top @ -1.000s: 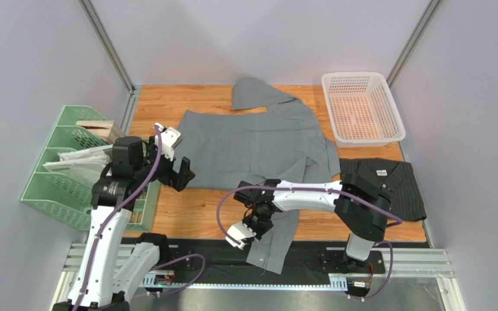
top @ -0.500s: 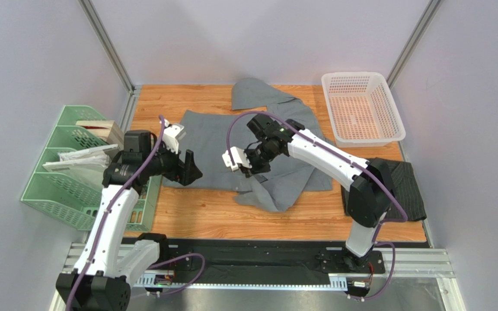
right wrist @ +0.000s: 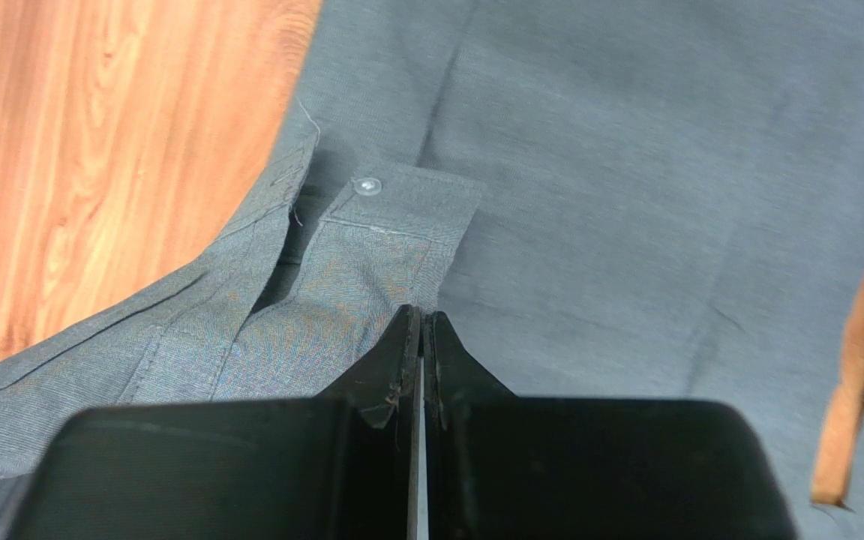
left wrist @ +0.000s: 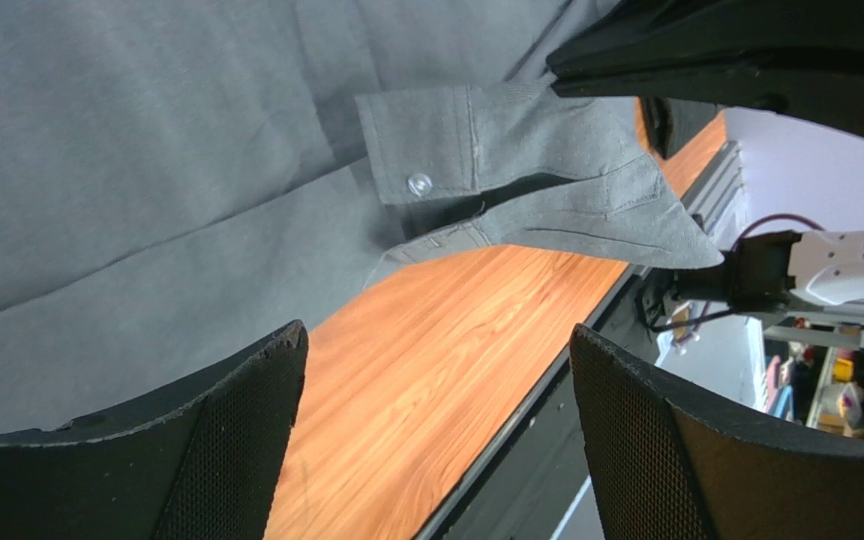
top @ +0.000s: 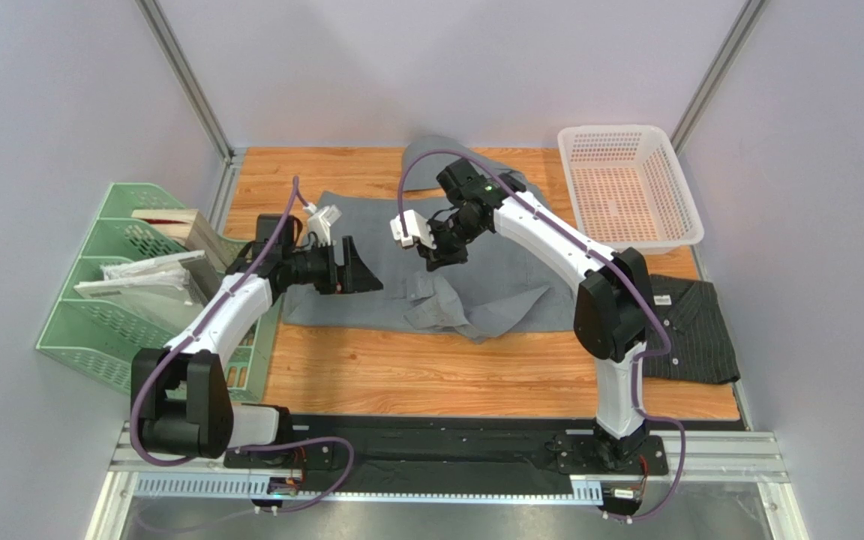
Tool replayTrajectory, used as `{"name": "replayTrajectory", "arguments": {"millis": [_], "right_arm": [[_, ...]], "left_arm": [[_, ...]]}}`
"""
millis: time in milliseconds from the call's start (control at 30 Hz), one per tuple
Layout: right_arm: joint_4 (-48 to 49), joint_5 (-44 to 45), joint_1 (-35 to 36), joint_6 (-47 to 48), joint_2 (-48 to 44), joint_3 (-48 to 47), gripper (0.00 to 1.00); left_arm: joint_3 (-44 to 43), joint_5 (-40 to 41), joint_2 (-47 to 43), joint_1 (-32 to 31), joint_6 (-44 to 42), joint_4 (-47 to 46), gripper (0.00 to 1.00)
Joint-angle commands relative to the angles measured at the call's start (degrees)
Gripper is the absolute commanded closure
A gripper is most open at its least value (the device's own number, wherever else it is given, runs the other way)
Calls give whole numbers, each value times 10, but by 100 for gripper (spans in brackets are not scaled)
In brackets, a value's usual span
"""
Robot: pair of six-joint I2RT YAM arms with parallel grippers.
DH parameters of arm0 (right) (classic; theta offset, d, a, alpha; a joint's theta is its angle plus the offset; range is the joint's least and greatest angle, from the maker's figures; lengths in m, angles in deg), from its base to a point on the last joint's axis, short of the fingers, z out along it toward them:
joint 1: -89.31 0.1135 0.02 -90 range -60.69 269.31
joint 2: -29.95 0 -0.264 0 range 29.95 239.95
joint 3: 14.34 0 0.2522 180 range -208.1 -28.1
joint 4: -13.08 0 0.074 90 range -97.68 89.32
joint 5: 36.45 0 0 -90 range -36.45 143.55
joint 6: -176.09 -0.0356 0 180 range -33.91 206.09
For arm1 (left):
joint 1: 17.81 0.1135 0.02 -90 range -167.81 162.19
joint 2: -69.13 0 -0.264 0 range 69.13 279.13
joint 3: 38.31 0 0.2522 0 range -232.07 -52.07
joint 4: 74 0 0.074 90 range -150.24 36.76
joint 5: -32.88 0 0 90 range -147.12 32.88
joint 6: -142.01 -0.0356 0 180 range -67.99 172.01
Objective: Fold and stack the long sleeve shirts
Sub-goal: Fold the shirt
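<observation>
**Sleeve brought across; both arms crowd the grey shirt**

Since a second ago the right gripper [top: 434,250] has swung up from the table's near edge, dragging the sleeve [top: 482,315] over the body of the grey shirt [top: 391,295], and the left gripper [top: 363,270] has reached in to meet it. From the top camera, the grey shirt lies spread to the left of the white basket [top: 628,186]. The charcoal pinstriped shirt [top: 696,332] sits folded just on the near side of that basket.

On the left wrist camera, my left jaws stand wide apart with nothing between them. They hover over the shirt's near hem and the bare wood table [left wrist: 459,326]. The buttoned cuff [left wrist: 459,152] lies ahead, under the other arm.

On the right wrist camera, the fingers are pressed together at the cuff, and I judge they are pinching the sleeve cloth there.

My worries:
- The two grippers are very near each other, so a careless move could knock them together.
- The sleeve bunches at the shirt's near edge, and letting go now may leave a lumpy fold.
- The spread left jaws could snag and drag the hem.
</observation>
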Motion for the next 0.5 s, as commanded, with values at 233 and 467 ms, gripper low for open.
{"name": "replayTrajectory", "arguments": {"millis": [233,467], "right_arm": [[212,84,-52,-124,137,-122,79],[147,124,-118,-228,154,-269,29]], "left_arm": [[34,74,-31,-19,143,-136,15],[6,208,-51,-22,68,-41,20]]}}
